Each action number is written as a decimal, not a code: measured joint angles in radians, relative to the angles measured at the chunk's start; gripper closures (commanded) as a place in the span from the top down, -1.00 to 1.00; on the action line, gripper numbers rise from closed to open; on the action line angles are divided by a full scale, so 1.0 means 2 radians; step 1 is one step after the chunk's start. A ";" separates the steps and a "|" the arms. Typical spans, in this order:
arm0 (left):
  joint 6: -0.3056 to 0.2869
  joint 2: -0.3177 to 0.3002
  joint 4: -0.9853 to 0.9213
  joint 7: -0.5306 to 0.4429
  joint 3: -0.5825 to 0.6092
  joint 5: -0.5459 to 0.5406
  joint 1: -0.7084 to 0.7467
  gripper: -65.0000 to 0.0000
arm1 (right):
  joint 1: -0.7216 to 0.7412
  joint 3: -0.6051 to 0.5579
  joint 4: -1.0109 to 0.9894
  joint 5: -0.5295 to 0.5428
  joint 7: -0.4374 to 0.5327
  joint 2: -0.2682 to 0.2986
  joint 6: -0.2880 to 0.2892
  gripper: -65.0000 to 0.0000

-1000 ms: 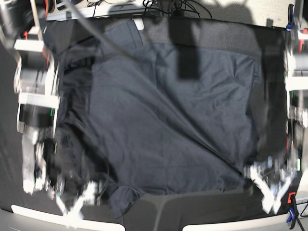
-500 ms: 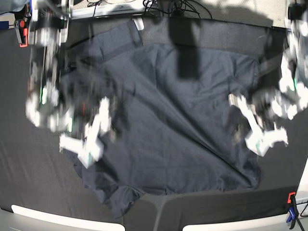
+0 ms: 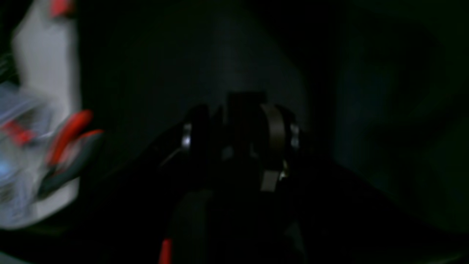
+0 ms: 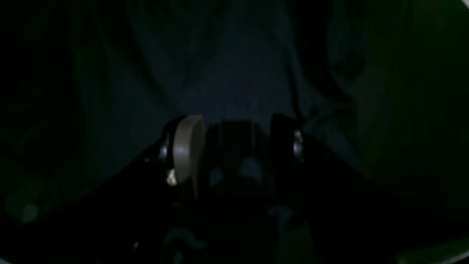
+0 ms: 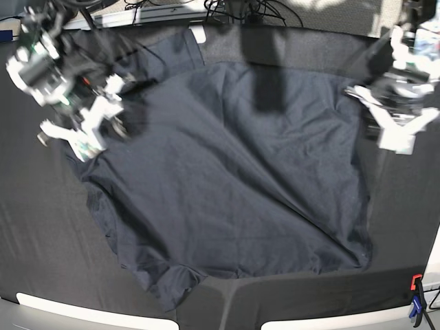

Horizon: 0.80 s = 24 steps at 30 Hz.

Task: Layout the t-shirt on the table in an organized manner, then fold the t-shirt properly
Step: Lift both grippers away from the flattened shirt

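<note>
The dark navy t-shirt (image 5: 234, 179) lies spread over the black table (image 5: 41, 240), with a bunched flap at its near left corner and a sleeve at the far left. My right gripper (image 5: 103, 130) hovers blurred over the shirt's far left part, its white fingers (image 5: 75, 141) spread open and empty. Over the far right edge of the shirt hangs my left gripper (image 5: 381, 124), also blurred, open and empty. The right wrist view shows dim blue fabric (image 4: 234, 80) below that gripper. The left wrist view is dark, with shirt cloth (image 3: 366, 110) at its right.
An orange-and-blue clamp (image 5: 415, 302) grips the near right corner. Cables (image 5: 234, 8) lie beyond the far edge. A pale edge strip (image 5: 69, 306) runs along the front. In the left wrist view a red-handled clamp (image 3: 69, 132) sits against a white surface at the left.
Both arms have swept from the near edge of the table up to its far side. The shirt now lies uncovered along its near hem.
</note>
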 measured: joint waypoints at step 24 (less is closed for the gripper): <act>-0.117 0.065 -0.129 -0.032 -0.044 -0.165 -0.017 -0.38 | -0.011 0.019 0.000 0.037 0.000 -0.001 0.000 -0.12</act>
